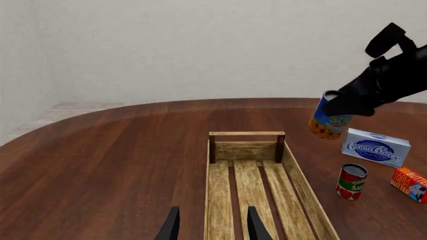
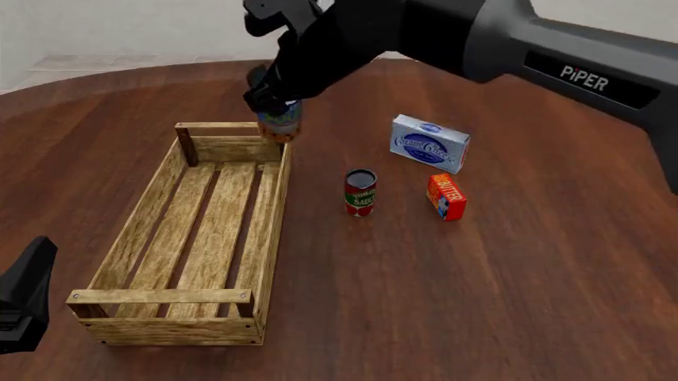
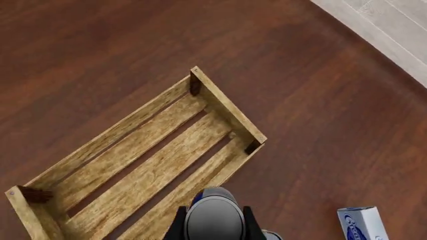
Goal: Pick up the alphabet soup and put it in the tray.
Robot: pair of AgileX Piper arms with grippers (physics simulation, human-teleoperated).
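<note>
Pickup looks done: right end effector (image 2: 273, 101) grips the small blue-and-orange labelled alphabet soup tin (image 1: 329, 121) aloft beside the far right corner of the light-wood slatted tray (image 2: 270, 230). Lowering inside remains. Left end effector (image 1: 212, 227) idles, fingers parted.

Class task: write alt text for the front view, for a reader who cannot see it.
The right gripper holds the alphabet soup in the air over the far right corner of the wooden tray. A tomato can and two small boxes stand to the right.

tray (image 2: 136, 230) interior open, cans and boxes beside
</note>
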